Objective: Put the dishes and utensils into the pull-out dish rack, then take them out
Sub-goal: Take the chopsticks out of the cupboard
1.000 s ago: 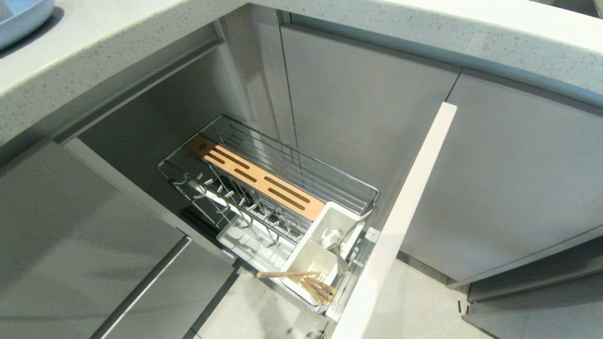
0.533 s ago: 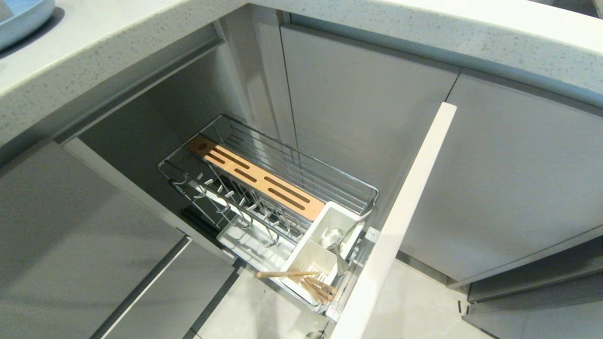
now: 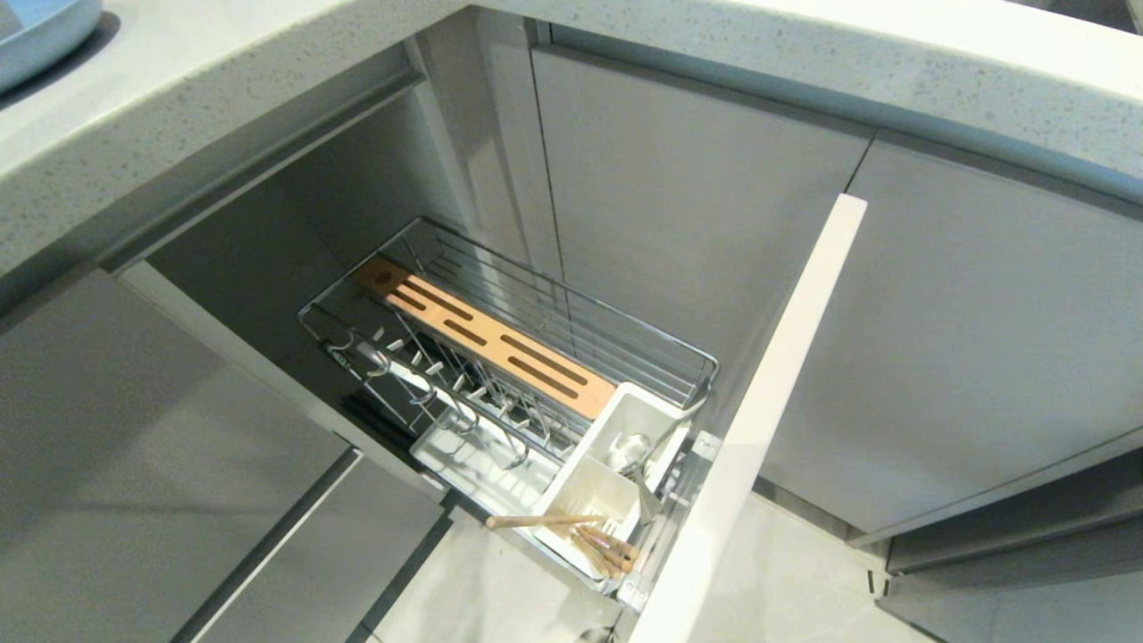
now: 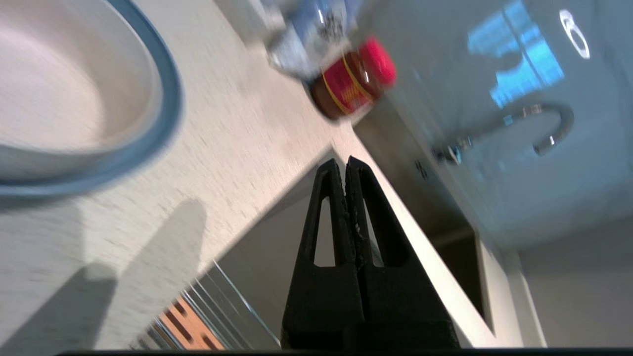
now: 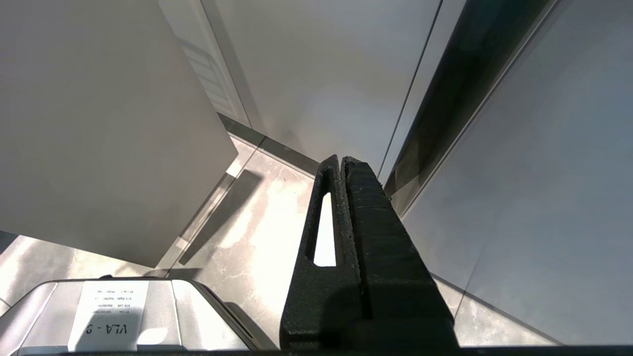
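The pull-out dish rack stands drawn out of the cabinet, with its wooden strip and bare plate prongs. In its white caddy lie the silver spoon and the wooden chopsticks, one stick sticking out sideways. A pale blue plate rests on the counter at the far left. Neither gripper shows in the head view. My left gripper is shut and empty, above the counter's edge, near the plate's blue rim. My right gripper is shut and empty, over the floor.
The rack's front panel juts out to the right of the caddy. Grey cabinet doors surround the opening. In the left wrist view a red-lidded jar stands on the counter, with a sink tap beyond.
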{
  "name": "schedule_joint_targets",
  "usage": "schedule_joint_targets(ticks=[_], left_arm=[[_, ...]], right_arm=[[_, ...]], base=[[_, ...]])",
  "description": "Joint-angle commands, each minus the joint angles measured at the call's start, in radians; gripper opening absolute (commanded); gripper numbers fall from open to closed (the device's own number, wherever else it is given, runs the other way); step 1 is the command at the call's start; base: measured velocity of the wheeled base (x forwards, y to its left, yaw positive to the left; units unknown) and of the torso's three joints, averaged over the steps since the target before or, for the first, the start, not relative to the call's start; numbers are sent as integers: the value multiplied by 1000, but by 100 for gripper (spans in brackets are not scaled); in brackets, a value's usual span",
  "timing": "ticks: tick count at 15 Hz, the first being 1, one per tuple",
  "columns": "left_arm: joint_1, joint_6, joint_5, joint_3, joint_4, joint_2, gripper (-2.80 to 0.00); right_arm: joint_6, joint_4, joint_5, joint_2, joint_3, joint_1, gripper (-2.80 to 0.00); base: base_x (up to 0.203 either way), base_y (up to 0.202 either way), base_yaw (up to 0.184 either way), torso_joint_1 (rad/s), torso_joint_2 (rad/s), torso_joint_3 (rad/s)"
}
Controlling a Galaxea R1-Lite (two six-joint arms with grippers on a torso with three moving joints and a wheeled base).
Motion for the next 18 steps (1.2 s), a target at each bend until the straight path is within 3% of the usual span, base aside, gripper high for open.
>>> schedule_joint_targets(ticks=[1,3,5,14,16,18], left_arm=[[-144,-3,2,28,2,54,-280],[-282,15,22,74,2,82,-280],[-376,60,52,128,0,114,-280],[-641,250,72,306,11,189,-280],[-703,286,152,321,63,255,-280],[-796,293,286,328,111,336,-280]], right_arm=[[0,0,0,-4,2,0,-280],[0,0,0,-4,2,0,-280],[1,0,0,-4,2,0,-280],[0,0,0,-3,2,0,-280],[0,0,0,-4,2,0,-280],[0,0,0,-4,2,0,-280]], base=[[0,0,0,0,0,0],[0,0,0,0,0,0],[0,0,0,0,0,0],[0,0,0,0,0,0],[0,0,0,0,0,0],[0,0,0,0,0,0]])
